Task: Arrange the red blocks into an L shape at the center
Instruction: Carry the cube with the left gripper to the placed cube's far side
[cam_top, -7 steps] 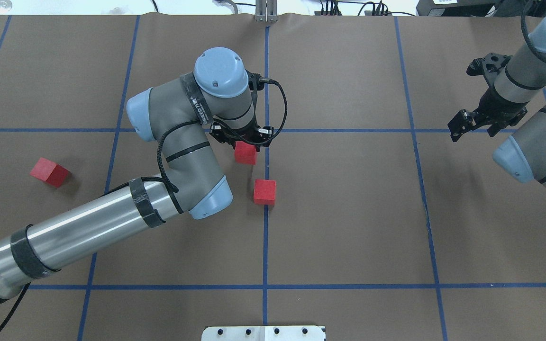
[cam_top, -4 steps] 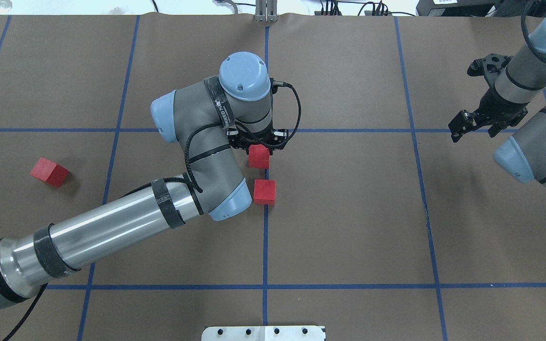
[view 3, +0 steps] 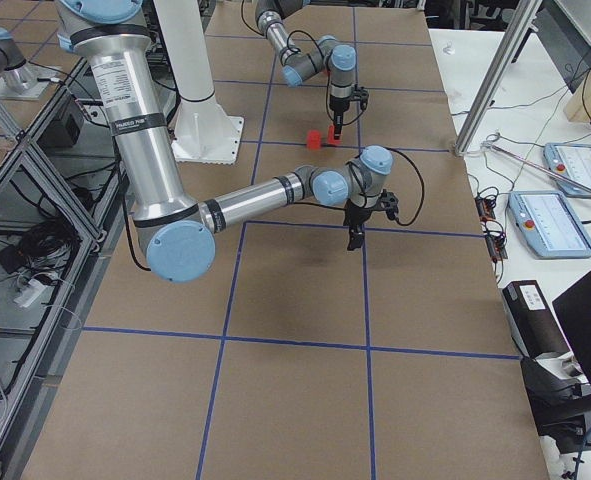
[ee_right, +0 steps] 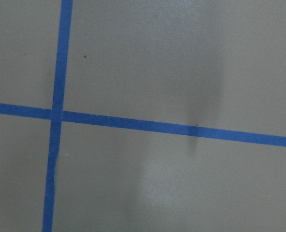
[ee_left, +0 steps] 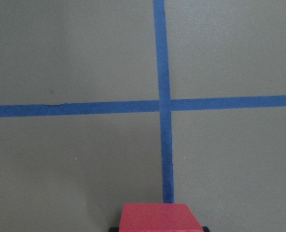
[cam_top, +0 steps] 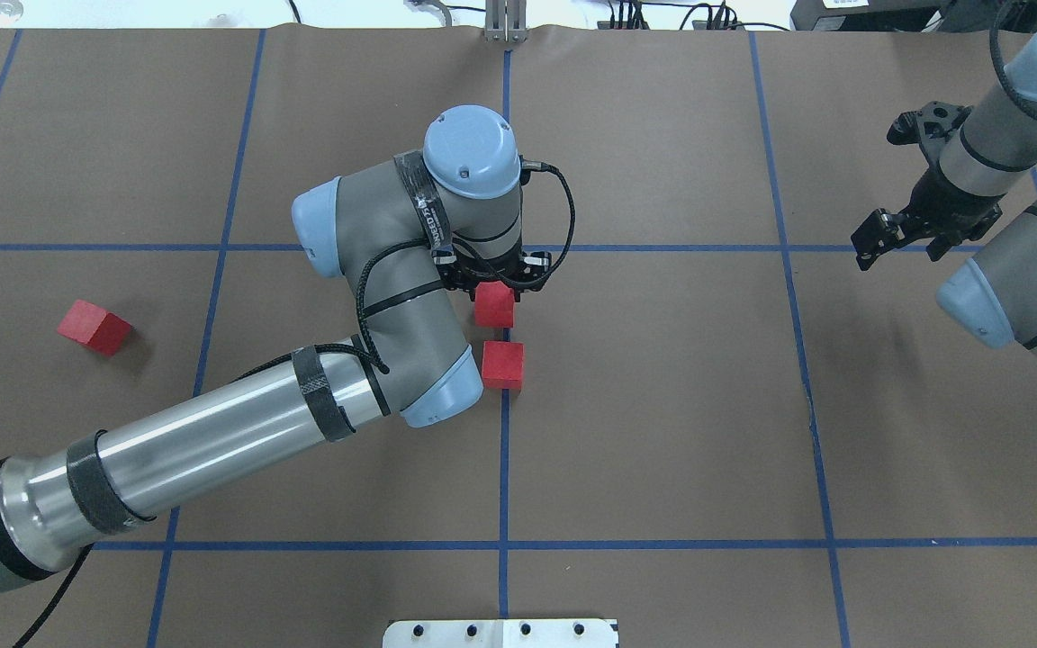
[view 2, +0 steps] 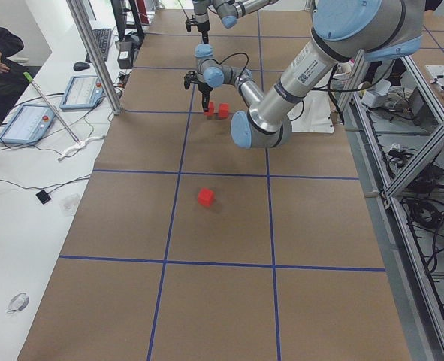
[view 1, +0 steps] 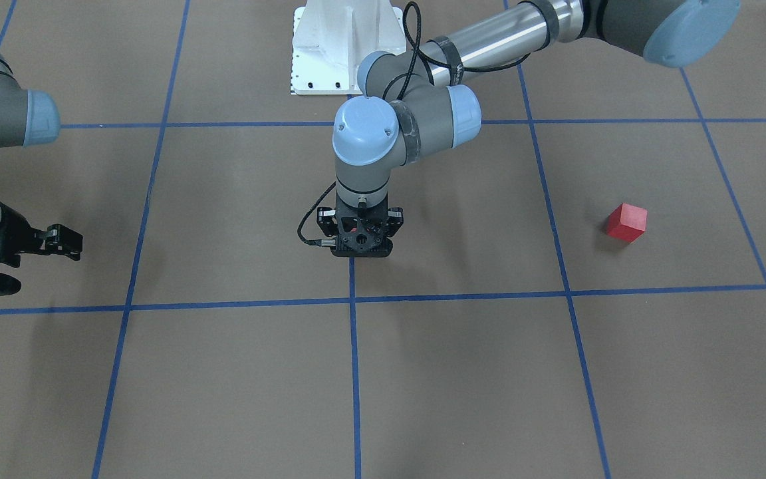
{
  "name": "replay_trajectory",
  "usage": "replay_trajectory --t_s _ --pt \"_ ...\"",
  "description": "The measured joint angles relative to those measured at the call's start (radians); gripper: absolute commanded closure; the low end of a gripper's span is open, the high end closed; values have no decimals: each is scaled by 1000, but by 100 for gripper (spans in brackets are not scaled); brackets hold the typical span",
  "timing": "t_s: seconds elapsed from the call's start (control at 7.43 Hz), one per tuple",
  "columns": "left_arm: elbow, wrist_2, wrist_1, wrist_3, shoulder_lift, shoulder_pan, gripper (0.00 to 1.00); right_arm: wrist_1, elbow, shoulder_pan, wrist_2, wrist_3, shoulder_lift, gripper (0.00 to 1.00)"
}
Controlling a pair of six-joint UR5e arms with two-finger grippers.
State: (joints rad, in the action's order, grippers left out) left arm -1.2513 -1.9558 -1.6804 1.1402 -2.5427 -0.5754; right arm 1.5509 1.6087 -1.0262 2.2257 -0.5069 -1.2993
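**Block two now over the centre line**

Left hand (cam_top: 493, 281) is clamped on the held block (cam_top: 495, 310). In under a second it slid right, from left of the middle line (cam_top: 504, 450) onto it, and has nearly stopped. The held block is just beyond the placed block (cam_top: 502, 364), with a small gap showing. Can't tell if it touches the tabletop (cam_top: 662, 405). Likely next: lower and release, making two in a row. Third block (cam_top: 94, 326) is well off left, so the L's foot is still to do. Right hand (cam_top: 910, 229) is wide, empty, far right.
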Motion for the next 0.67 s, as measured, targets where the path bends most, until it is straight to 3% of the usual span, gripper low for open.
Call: replay_trajectory --t_s 0.67 --pt "1 0 2 12 1 12 100 0 1 0 0 -1 -1 0"
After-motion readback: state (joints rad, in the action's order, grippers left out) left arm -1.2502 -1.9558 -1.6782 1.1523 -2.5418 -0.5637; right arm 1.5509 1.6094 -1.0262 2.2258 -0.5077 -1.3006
